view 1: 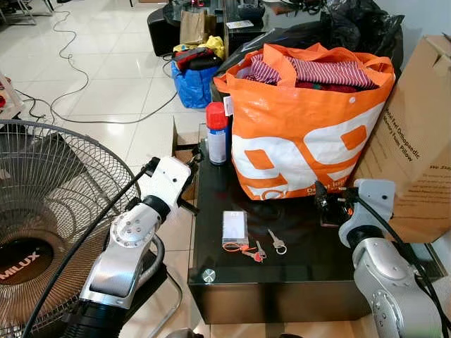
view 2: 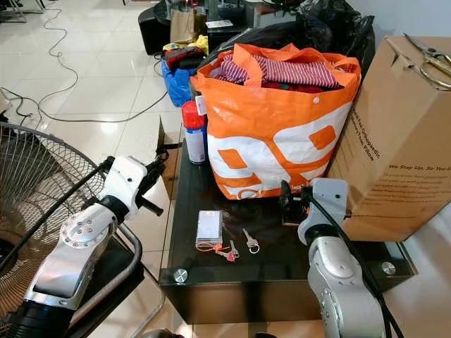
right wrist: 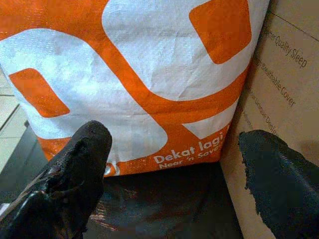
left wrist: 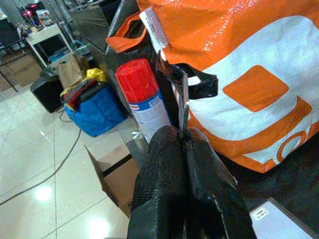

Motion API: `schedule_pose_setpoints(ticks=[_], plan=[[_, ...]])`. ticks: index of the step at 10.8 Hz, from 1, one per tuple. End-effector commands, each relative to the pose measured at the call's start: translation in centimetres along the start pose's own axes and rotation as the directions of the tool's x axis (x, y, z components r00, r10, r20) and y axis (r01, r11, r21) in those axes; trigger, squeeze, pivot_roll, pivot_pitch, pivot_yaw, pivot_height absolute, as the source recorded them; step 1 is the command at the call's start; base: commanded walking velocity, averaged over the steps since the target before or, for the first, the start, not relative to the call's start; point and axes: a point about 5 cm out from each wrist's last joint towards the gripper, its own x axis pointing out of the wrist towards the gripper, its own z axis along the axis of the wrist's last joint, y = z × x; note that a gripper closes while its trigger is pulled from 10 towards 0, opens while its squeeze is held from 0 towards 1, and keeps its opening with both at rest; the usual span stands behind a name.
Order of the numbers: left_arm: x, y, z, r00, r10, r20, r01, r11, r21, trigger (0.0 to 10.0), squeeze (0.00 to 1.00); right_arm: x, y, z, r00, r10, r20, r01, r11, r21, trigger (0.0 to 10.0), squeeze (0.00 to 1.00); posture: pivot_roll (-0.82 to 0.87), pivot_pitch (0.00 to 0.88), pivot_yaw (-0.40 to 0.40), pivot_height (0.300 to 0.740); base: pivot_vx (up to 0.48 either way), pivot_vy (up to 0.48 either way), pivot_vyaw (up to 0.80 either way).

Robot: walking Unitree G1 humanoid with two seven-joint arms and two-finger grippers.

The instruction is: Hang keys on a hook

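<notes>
A small bunch of keys (view 1: 255,251) with a red tag lies on the black glass table (view 1: 296,274), near its front edge. Just right of it rests a single silver key on a ring (view 1: 277,242), and a white card-like case (view 1: 235,227) sits just behind the bunch. My left gripper (left wrist: 182,138) hovers at the table's left edge, beside the red-capped spray can (view 1: 217,132), with its fingers shut on a thin metal piece. Further right, my right gripper (right wrist: 174,144) is held open above the table in front of the orange bag (view 1: 303,134), right of the keys.
The orange bag full of clothes takes up the back of the table. A large cardboard box (view 1: 416,141) stands at the right. A floor fan (view 1: 42,211) is close on the left. A blue bag (view 1: 190,81) and cables (view 1: 70,49) lie on the tiled floor behind.
</notes>
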Motion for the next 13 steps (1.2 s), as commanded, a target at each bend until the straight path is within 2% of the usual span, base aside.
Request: schedule_pose_setpoints(ticks=[1,4,13], plan=[[0.09,0.44,0.22,1.0,0.019,-0.001,-0.019,1.0,0.011,10.0,0.0,0.3,-0.16,0.34,1.0,-0.011,0.011,0.011,1.0,-0.009,10.0,0.0,-0.08,0.0,0.046,0.74,0.0,0.0,0.0],[0.11,0.38,0.27,1.0,0.021,0.0,-0.021,1.0,0.011,10.0,0.0,0.59,-0.52,0.33,0.999,-0.029,0.019,0.03,0.999,-0.03,10.0,0.0,-0.08,0.0,0.044,0.74,0.0,0.0,0.0],[0.19,0.23,0.29,1.0,0.017,-0.003,-0.017,1.0,0.011,10.0,0.0,0.55,-0.86,0.26,1.0,-0.027,0.006,0.027,0.999,-0.037,10.0,0.0,-0.09,0.0,0.041,0.74,-0.248,0.0,0.0]])
